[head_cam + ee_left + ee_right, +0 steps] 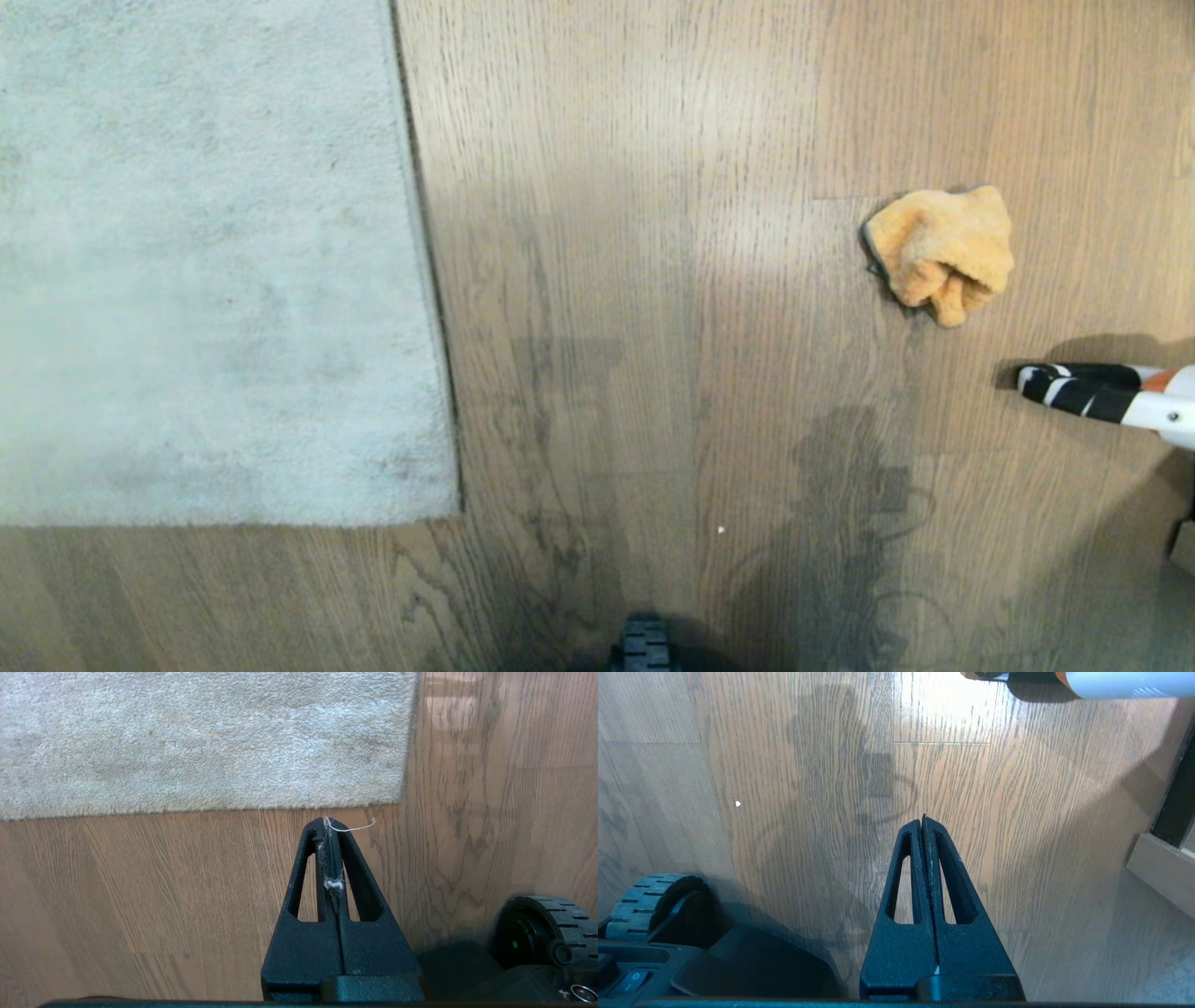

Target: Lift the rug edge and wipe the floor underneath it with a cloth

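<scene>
Jaws pressed together on both our left gripper [331, 822] and right gripper [923, 819], we are seeing the cloth [943, 252] lying crumpled on the floor [653, 280], well apart from the rug edge [425, 280] lying flat.

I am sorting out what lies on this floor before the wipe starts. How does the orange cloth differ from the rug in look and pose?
The cloth is orange-yellow with a dark trim; the rug is pale grey. The cloth is small and bunched into a crumpled lump; the rug is large and lies flat, with a straight rug edge and a square corner. The cloth sits on the robot's right, the rug on its left. Both rest on the wood floor, and neither gripper touches them.
</scene>
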You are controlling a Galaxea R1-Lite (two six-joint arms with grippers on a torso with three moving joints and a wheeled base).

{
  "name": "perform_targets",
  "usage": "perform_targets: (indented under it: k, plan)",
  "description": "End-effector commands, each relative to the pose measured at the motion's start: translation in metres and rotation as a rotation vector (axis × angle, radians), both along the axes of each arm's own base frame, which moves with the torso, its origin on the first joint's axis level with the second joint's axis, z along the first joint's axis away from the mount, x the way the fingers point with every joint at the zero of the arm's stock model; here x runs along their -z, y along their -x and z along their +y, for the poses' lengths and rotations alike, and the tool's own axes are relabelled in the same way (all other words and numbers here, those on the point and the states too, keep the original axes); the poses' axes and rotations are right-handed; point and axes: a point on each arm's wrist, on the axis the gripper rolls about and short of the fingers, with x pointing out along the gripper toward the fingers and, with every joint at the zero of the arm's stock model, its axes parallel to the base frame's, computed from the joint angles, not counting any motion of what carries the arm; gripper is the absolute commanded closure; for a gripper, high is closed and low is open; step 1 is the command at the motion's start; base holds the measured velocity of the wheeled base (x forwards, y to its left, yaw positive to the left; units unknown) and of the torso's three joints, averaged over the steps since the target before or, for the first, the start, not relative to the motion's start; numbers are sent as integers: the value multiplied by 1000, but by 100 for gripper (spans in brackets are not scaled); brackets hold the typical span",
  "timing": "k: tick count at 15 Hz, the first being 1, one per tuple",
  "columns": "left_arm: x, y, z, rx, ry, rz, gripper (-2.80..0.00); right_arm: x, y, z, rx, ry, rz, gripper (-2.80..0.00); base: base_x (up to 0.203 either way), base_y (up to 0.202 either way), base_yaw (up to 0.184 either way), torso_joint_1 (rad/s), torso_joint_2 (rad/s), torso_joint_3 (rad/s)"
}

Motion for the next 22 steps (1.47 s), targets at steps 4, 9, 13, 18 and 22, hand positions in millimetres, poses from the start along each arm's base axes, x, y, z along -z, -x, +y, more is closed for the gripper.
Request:
perform_targets:
  k: [4, 9, 13, 18, 22]
  plan:
    - [0, 0, 0, -1, 1, -1, 0, 0, 0, 0, -1, -6, 2, 0, 0, 0, 0, 0, 0, 0]
    - [0, 0, 0, -2, 1, -1, 0, 0, 0, 0, 0, -6, 2, 0, 0, 0, 0, 0, 0, 0]
    - [0, 0, 0, -2, 1, -1, 0, 0, 0, 0, 0, -6, 4, 0, 0, 0, 0, 0, 0, 0]
    - [0, 0, 0, -2, 1, 1, 0, 0, 0, 0, 3, -27, 2, 0, 0, 0, 0, 0, 0, 0]
    - [0, 0, 0, -1, 1, 0, 0, 0, 0, 0, 3, -28, 2, 0, 0, 0, 0, 0, 0, 0]
